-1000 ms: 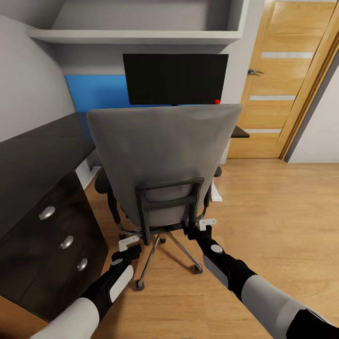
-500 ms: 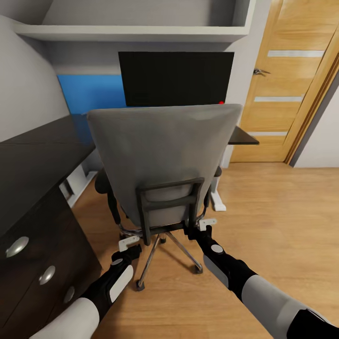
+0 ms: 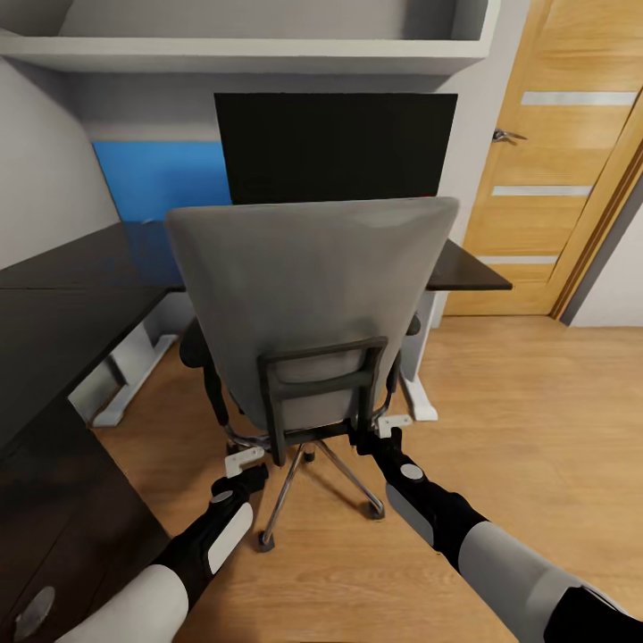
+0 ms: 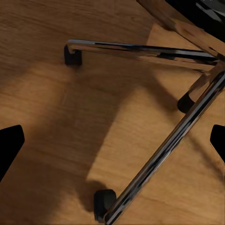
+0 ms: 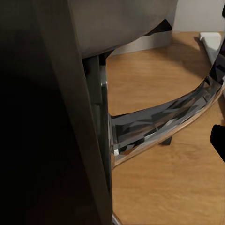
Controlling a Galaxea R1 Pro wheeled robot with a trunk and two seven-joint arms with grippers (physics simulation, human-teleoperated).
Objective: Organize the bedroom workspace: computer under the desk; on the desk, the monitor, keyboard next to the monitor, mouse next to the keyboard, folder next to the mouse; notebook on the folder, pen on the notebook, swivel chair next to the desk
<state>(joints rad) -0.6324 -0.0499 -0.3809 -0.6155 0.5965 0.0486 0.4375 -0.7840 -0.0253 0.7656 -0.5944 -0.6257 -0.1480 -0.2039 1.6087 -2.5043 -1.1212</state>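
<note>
The grey swivel chair (image 3: 313, 295) stands with its back to me, facing the black desk (image 3: 469, 266). The black monitor (image 3: 335, 147) rises on the desk behind the chair back. My left gripper (image 3: 243, 462) is open low at the chair's left, over the chrome star base (image 4: 154, 154) and its casters. My right gripper (image 3: 391, 427) is open at the chair's lower right, close to the dark back frame (image 5: 56, 117); one fingertip (image 5: 218, 140) shows there. The chair back hides the seat and the desk middle, so folder, keyboard and mouse are hidden.
A dark drawer cabinet (image 3: 54, 536) stands at lower left under the desk's left wing (image 3: 71, 295). White desk legs (image 3: 418, 393) flank the chair. A wooden door (image 3: 554, 179) is at right, a shelf (image 3: 250, 54) overhead. Open wood floor (image 3: 536, 402) lies to the right.
The whole view has advanced toward the desk, with monitor and desk larger and the cabinet slipping back at left. Chair and grippers keep their place in the picture.
</note>
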